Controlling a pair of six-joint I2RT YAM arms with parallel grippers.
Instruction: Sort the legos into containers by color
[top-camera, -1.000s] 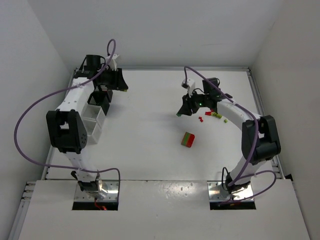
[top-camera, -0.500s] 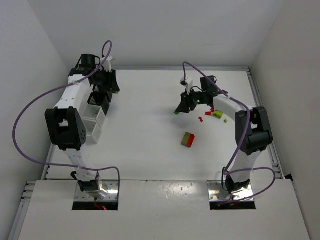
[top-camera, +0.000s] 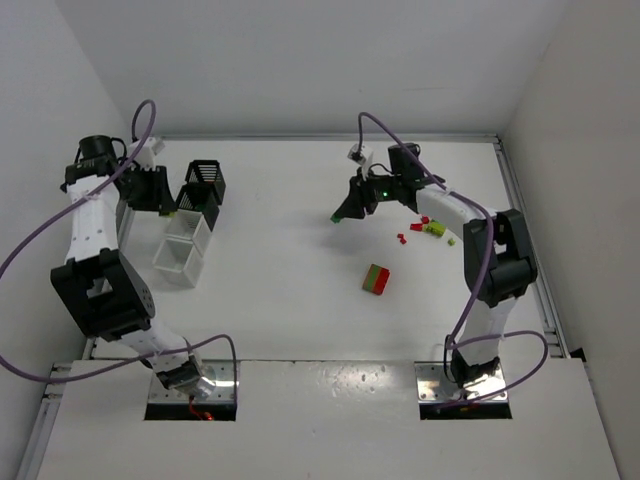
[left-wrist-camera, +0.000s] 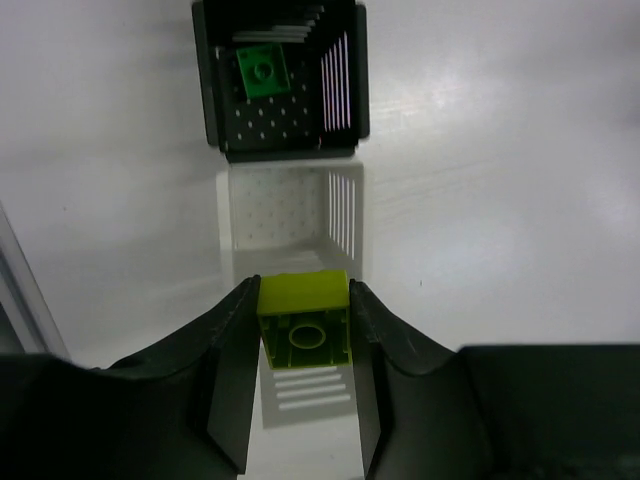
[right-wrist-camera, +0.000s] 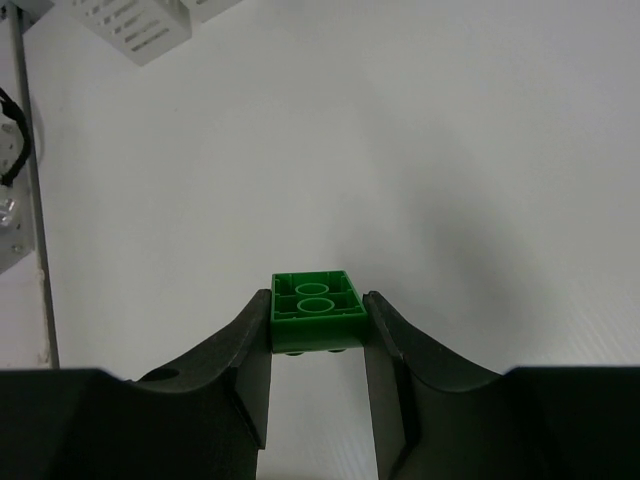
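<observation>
While one green brick (left-wrist-camera: 262, 70) lies in the black bin (left-wrist-camera: 345, 80), our left pincer (left-wrist-camera: 303, 300) grips a yellow-green brick (left-wrist-camera: 303, 325) by the white bins (left-wrist-camera: 290, 205), our right pincer (right-wrist-camera: 318, 312) a second green brick (right-wrist-camera: 315, 298); red legos (top-camera: 416, 227) wait on the bench (top-camera: 290, 250).

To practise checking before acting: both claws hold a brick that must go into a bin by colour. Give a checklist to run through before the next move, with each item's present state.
1. Left claw clamps the yellow-green brick squarely: ok.
2. Right claw clamps the green brick: ok.
3. Yellow-green brick centred over a white bin: cannot tell.
4. Bin for green identified: ok, the black bin holds a green piece.
5. Right claw above that black bin: not ok, it is far from it.
</observation>
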